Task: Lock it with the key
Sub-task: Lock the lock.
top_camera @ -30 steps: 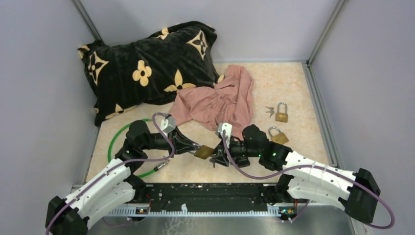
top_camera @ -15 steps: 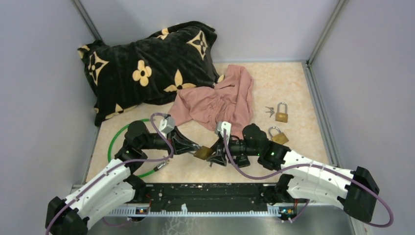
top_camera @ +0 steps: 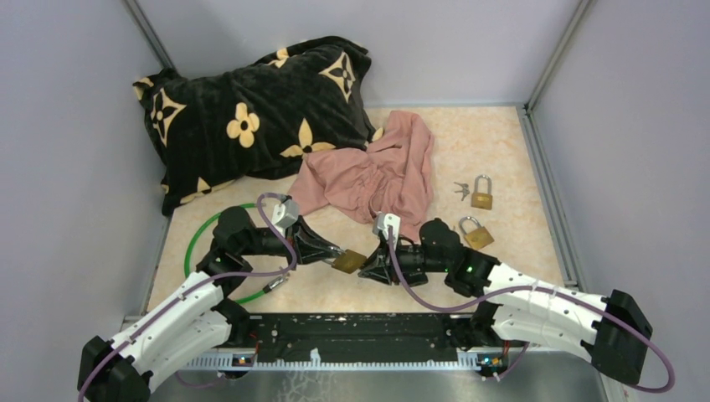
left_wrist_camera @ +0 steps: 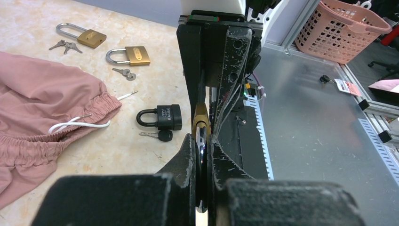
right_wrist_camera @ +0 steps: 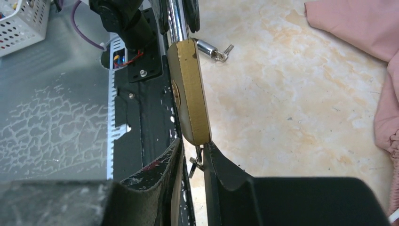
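Padlock hangs clamped in my left gripper, key at its base inside my nearly closed right gripper; whether that pinches it I cannot tell. I should grip squarely, then twist gently.

The brass padlock clamped in the left claw is seen with a dull yellow, slightly worn finish. Its shackle is of bright, mirror-like metal. The fingers of the right claw are made of black matt plastic, scuffed and scratched at the edges. Under both claws the tabletop is shown smooth, beige and marbled, with a faint sheen. To the left of the left claw, in its wrist view, a black padlock with a matt coating is found, and a soft pink cloth with a gathered hem. On its other side a grey metal plate, scratched and dull, is seen.
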`<state>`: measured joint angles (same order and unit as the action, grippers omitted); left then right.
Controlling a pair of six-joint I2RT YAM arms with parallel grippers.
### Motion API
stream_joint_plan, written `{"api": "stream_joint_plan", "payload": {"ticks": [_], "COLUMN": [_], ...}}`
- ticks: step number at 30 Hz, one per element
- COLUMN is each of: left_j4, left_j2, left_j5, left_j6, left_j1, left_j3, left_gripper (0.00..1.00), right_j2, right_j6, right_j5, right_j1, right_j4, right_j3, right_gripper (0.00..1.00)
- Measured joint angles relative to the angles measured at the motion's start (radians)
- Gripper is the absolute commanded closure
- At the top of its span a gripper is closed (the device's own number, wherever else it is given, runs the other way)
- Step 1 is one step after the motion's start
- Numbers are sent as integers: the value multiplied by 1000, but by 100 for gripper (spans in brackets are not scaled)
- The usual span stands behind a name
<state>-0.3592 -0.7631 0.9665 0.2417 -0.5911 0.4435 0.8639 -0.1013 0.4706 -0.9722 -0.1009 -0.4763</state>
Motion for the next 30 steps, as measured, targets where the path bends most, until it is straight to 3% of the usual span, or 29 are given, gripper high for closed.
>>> {"api": "stream_joint_plan", "payload": {"ticks": [6,10,21,30], "left_j4": [0,-2,92,248], "left_j2": [0,0,4,13], "left_j5": [0,0,3,-5], "left_j6": [6,14,-55,-251], "left_j1": [0,0,13,191], "left_j3": [0,0,39,196], "left_gripper": [100,100,100,100], "right_j2": [0,2,20,11], "right_j6": [-15,-14,-15,-79], "right_j5": [-7,-7,-6,-67], "right_j1": [0,0,19,167], "right_j4": [-35,-44,-2,183], "right_j3": [0,0,-16,17], "right_gripper": [81,100,100,100]}}
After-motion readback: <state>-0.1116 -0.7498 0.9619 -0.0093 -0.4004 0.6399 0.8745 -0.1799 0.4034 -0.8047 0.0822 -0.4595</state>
